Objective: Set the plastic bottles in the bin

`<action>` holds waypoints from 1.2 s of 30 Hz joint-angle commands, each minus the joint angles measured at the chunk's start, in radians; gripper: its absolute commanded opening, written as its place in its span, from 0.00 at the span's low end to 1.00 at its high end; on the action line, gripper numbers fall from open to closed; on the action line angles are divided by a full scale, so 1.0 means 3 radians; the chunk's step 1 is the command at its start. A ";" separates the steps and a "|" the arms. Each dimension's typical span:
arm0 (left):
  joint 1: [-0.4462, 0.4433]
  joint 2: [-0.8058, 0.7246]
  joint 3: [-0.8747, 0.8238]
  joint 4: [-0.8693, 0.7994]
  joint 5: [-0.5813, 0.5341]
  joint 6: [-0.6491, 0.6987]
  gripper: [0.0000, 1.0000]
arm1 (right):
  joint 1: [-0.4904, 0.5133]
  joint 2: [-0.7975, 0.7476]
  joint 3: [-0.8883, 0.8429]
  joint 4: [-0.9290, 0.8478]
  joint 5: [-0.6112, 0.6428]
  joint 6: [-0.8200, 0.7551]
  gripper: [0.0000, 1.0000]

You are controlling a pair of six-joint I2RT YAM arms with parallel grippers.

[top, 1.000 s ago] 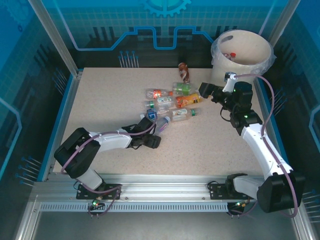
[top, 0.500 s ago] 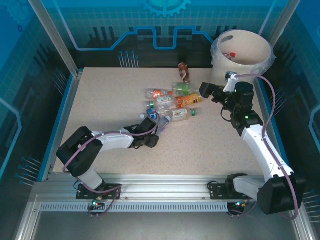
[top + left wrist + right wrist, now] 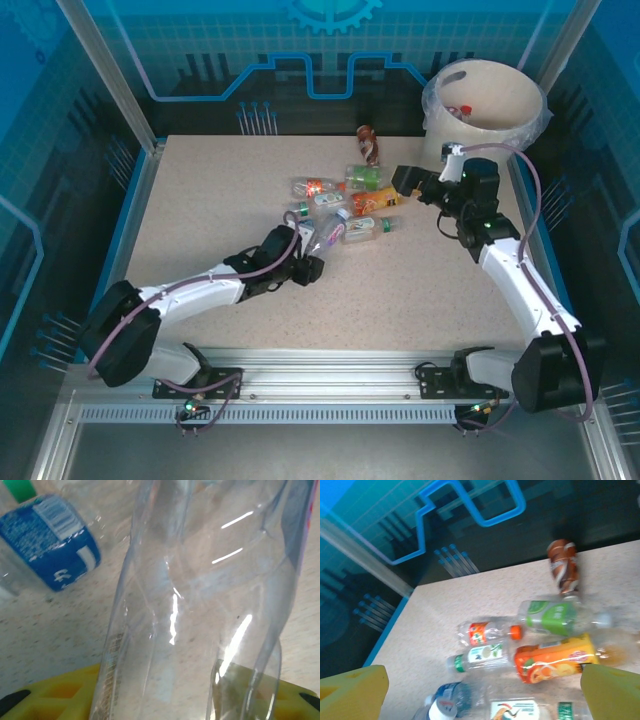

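Observation:
Several plastic bottles lie in a cluster mid-table: an orange-capped one [image 3: 315, 187], a green-labelled one [image 3: 365, 178], an orange juice bottle [image 3: 375, 200] and a blue-labelled one [image 3: 303, 232]. My left gripper [image 3: 312, 258] is shut on a clear crushed bottle [image 3: 200, 605], which lies between the yellow fingers [image 3: 50, 695]. My right gripper [image 3: 405, 180] stands open just right of the orange juice bottle [image 3: 555, 661], with nothing between its fingers [image 3: 355, 690]. The cream bin [image 3: 520, 95] stands at the back right with a red-capped bottle [image 3: 462, 110] inside.
A brown-wrapped bottle [image 3: 370, 143] lies at the table's far edge, behind the cluster. A bottle with a bird label [image 3: 365, 228] lies at the cluster's near side. Blue walls and metal posts surround the table. Bare tabletop stretches to the left and near side.
My left arm has lifted up off the table beside the cluster, and the clear bottle has shifted up and to the right with it. The right gripper has edged left toward the orange juice bottle.

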 commanded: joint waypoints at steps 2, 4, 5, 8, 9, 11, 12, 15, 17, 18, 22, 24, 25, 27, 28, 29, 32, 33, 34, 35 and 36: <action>0.0247 -0.0223 0.0104 0.0617 0.0861 -0.0589 0.45 | 0.0131 0.0045 0.0213 0.0127 -0.0591 -0.0066 1.00; 0.0293 -0.0252 0.0179 0.0758 0.1054 -0.0716 0.45 | 0.0166 0.0105 0.0275 0.0129 -0.0737 -0.0088 1.00; 0.0296 -0.0258 0.0226 0.0765 0.1092 -0.0724 0.45 | 0.0175 0.0145 0.0307 0.0116 -0.0815 -0.0079 1.00; 0.0294 -0.0263 0.0354 0.0789 0.1187 -0.0830 0.45 | 0.0209 0.0299 0.0456 0.0065 -0.1121 -0.0030 1.00; 0.0294 -0.0258 0.0398 0.0797 0.1225 -0.0870 0.45 | 0.0233 0.0357 0.0513 0.0050 -0.1217 -0.0022 1.00; 0.0296 -0.0238 0.0500 0.0810 0.1343 -0.0946 0.45 | 0.0320 0.0450 0.0598 0.0017 -0.1259 -0.0021 1.00; 0.0296 -0.0222 0.0547 0.0811 0.1398 -0.0990 0.45 | 0.0375 0.0487 0.0625 0.0006 -0.1216 -0.0021 1.00; 0.0295 -0.0217 0.0600 0.0885 0.1475 -0.1097 0.45 | 0.0525 0.0571 0.0645 0.0102 -0.1187 -0.0009 1.00; 0.0293 -0.0236 0.0591 0.0938 0.1486 -0.1143 0.45 | 0.0577 0.0617 0.0639 0.0256 -0.1261 0.0057 1.00; 0.0296 -0.0242 0.0589 0.0938 0.1489 -0.1155 0.46 | 0.0588 0.0643 0.0639 0.0333 -0.1325 0.0099 1.00; 0.0298 -0.0242 0.0622 0.0904 0.1533 -0.1195 0.46 | 0.0609 0.0714 0.0624 0.0615 -0.1615 0.0240 1.00; 0.0293 -0.0230 0.0652 0.0883 0.1574 -0.1205 0.46 | 0.0632 0.0718 0.0595 0.0727 -0.1684 0.0268 1.00; 0.0296 -0.0218 0.0663 0.0882 0.1592 -0.1211 0.47 | 0.0650 0.0719 0.0588 0.0757 -0.1707 0.0267 1.00; 0.0293 -0.0208 0.0679 0.0882 0.1614 -0.1222 0.47 | 0.0690 0.0719 0.0595 0.0781 -0.1730 0.0254 0.99; 0.0296 -0.0198 0.0683 0.0884 0.1615 -0.1230 0.47 | 0.0702 0.0728 0.0602 0.0776 -0.1740 0.0245 0.99; 0.0294 -0.0192 0.0680 0.0897 0.1616 -0.1240 0.47 | 0.0723 0.0739 0.0622 0.0763 -0.1766 0.0223 0.98; 0.0294 -0.0168 0.0685 0.0922 0.1642 -0.1268 0.47 | 0.0775 0.0779 0.0678 0.0693 -0.1808 0.0172 0.98; 0.0293 -0.0156 0.0685 0.0932 0.1638 -0.1283 0.47 | 0.0791 0.0794 0.0701 0.0653 -0.1817 0.0146 0.97; 0.0295 -0.0151 0.0681 0.0941 0.1637 -0.1298 0.47 | 0.0801 0.0804 0.0717 0.0619 -0.1826 0.0124 0.92; 0.0294 -0.0146 0.0680 0.0953 0.1615 -0.1308 0.47 | 0.0810 0.0811 0.0730 0.0592 -0.1818 0.0120 0.86; 0.0293 -0.0131 0.0675 0.0970 0.1604 -0.1323 0.47 | 0.0819 0.0816 0.0726 0.0594 -0.1810 0.0116 0.82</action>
